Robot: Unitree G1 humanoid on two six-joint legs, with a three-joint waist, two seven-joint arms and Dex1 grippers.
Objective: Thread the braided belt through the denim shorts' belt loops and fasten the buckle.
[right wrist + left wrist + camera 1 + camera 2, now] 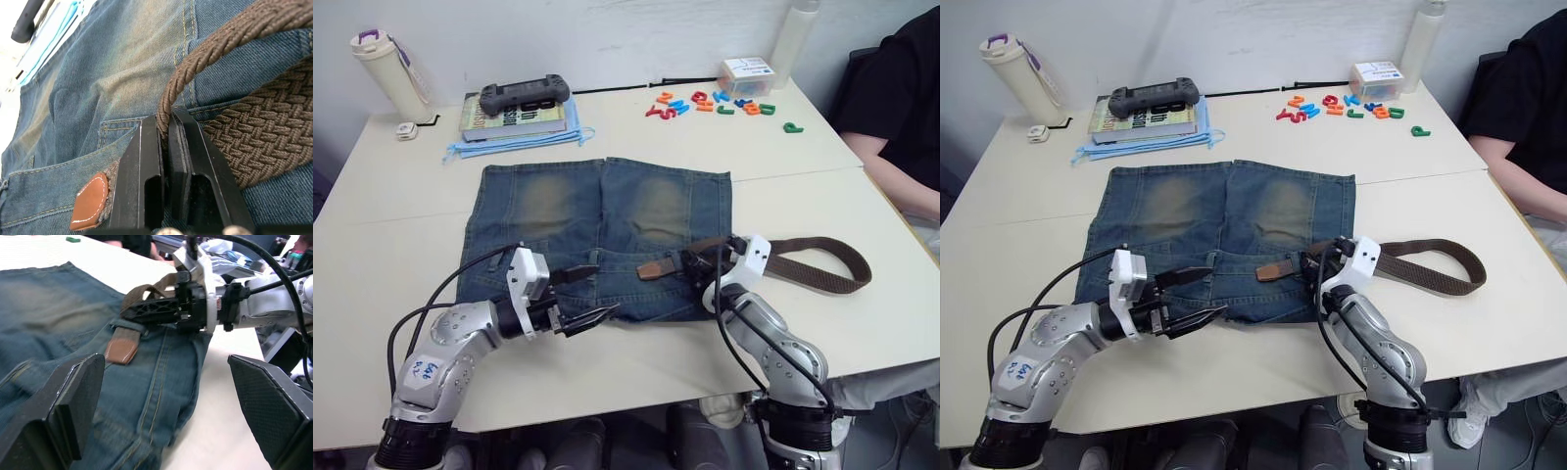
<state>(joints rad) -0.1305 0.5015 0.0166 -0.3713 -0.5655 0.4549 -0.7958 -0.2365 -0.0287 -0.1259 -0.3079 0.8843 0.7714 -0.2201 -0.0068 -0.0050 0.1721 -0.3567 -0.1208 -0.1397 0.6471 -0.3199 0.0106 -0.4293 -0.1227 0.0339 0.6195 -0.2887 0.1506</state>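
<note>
- The shorts [597, 225] lie flat on the table [401, 196], with the waistband near the robot. The belt [822, 269] has its tan tip [651, 270] lying on the waistband, and the rest loops off onto the table at the robot's right.
- The right gripper [166, 142] is squeezed tight on the belt, pinching the woven strap edge-on just behind the tan tip. If it pulls too hard, the tip could slide back out of whatever loop it is in (I cannot tell how many loops are done).
- The left gripper [585, 294] is wide open and holds nothing. It hovers over the waistband, left of the tip.
- If the left gripper does not hold the cloth down, the shorts may bunch up and drag along with the belt.
- The strap is twisted at the pinch, so it might go through the next loop turned over.
- The buckle is hard to see, so fastening is a long way off, I think.
</note>
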